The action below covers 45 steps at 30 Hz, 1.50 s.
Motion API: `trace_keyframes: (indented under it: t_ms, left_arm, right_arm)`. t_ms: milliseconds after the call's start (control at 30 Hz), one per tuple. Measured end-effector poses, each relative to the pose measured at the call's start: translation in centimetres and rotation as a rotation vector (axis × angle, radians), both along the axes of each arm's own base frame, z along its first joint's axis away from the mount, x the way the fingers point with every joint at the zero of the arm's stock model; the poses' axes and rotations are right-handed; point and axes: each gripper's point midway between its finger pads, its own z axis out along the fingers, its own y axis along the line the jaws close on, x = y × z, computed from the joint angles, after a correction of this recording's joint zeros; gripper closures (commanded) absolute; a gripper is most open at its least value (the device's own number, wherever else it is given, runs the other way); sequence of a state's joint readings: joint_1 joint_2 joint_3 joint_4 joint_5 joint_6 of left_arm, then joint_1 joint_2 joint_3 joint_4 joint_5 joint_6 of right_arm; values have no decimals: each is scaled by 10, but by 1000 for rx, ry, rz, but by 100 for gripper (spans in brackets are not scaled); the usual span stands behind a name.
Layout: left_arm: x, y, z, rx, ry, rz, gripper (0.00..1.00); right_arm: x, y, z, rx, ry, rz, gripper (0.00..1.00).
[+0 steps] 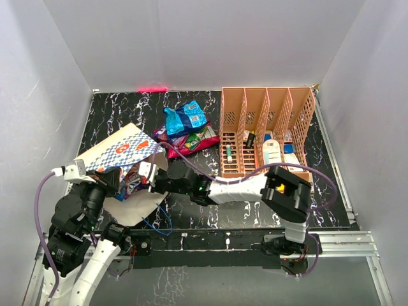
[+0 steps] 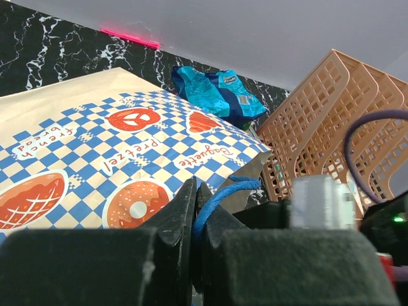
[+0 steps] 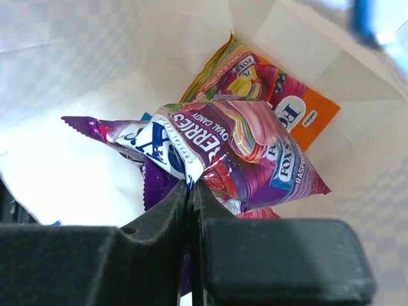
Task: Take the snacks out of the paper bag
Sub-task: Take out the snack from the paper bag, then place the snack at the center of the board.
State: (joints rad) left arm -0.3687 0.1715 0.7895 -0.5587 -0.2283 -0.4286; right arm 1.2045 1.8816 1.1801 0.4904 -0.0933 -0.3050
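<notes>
The cream paper bag [image 1: 118, 148] with blue-white checks lies on its side at the left, mouth toward the right. My left gripper [image 2: 196, 194] is shut on its blue cord handle [image 2: 223, 191] and holds the bag's edge up. My right gripper [image 3: 190, 188] is inside the bag's mouth [image 1: 145, 173], shut on the edge of a purple-pink berries snack packet [image 3: 236, 153]. An orange packet [image 3: 290, 105] lies behind it in the bag. A blue packet [image 1: 185, 118], a pink packet [image 1: 194, 141] and a green one lie outside on the table.
A peach slotted organizer [image 1: 264, 131] with small bottles and boxes stands at the right, also seen in the left wrist view [image 2: 325, 121]. White walls enclose the black marbled table [image 1: 115, 111]. A purple cable [image 1: 210, 175] runs over the right arm.
</notes>
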Motion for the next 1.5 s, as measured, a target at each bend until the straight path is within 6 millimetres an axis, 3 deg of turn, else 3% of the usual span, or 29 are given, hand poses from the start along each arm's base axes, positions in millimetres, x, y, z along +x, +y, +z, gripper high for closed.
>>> trace_keyframes:
  t_ms: [167,400,500,633,800,933,1267,1500]
  left_arm:
    - [1,0,-7,3,3,0,100]
    - [-2,3,-5,-3,-16,11,100]
    - [-3,4,-5,-6,-22,16,100]
    - [-3,5,-6,-4,-20,22,100]
    - [-4,6,-6,-6,-27,27,100]
    - [-3,7,-9,-3,-21,30,100]
    - [-3,8,-10,5,-19,36,100]
    - [-4,9,-9,3,-27,37,100]
  right_arm:
    - [-17,-30,25,-4,15,25,93]
    - [-62,-85,68,22,-6,163,93]
    - [-83,-117,68,1,-16,213,93]
    - [-95,-157,58,-40,-18,197,93]
    - [-79,-199,26,-118,-14,28,93]
    - [-54,-214,-3,-192,-15,-125,93]
    - [18,-202,-66,-273,-14,-328,93]
    - [41,-184,-71,-189,-93,-302,93]
